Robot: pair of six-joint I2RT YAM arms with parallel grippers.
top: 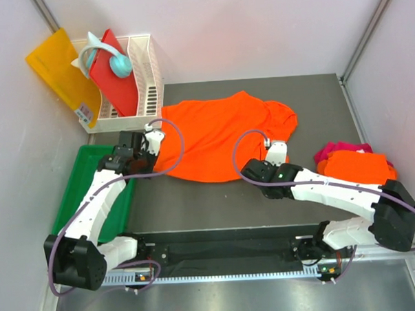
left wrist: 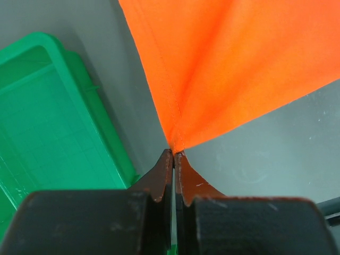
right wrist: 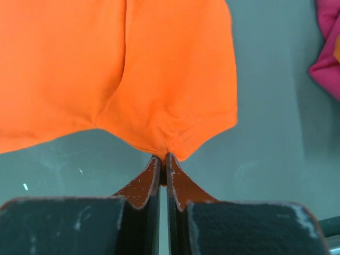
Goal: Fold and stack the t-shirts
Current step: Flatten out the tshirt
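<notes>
Mid-fold: my left claw (left wrist: 173, 154) and right claw (right wrist: 163, 159) both pinch lower edge of orange t-shirt (top: 220, 131), spread centre frame; next, I'd lift both corners evenly, carry toward top

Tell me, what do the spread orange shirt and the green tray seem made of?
The orange t-shirt: soft matte cloth, probably a cotton knit; it creases, with a stitched hem. The green tray: rigid moulded plastic, slightly shiny, with a raised rim and faint grid on its floor.
</notes>
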